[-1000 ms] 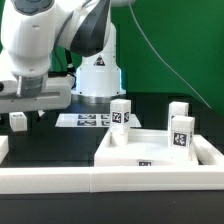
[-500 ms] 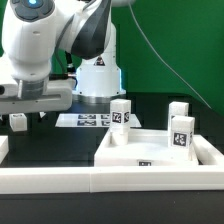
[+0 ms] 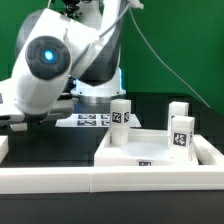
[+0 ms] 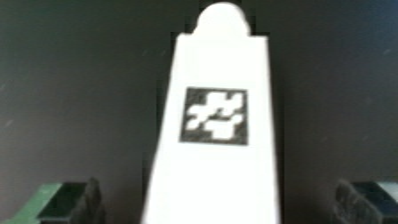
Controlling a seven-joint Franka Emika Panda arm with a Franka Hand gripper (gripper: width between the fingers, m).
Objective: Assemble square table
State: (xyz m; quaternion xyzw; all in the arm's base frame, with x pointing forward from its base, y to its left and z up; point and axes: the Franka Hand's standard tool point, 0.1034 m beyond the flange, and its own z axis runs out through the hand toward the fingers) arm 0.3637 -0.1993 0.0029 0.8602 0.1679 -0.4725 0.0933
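The arm is leaning way over at the exterior view's left, and the gripper (image 4: pixel 217 200) is sitting with its jaws wide apart, dark fingertips (image 4: pixel 68 198) flanking a long white plastic leg (image 4: pixel 217 120) with a rounded tip and a black-and-white tag, not touching it. Over at the right, the smooth white square tabletop (image 3: pixel 150 148) is lying flat with three short tagged legs (image 3: pixel 120 119) standing on it, and the marker board (image 3: pixel 88 120) is lying farther back by the robot's base.

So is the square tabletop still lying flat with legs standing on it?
Yes, the square tabletop lies flat with three tagged legs upright on it.
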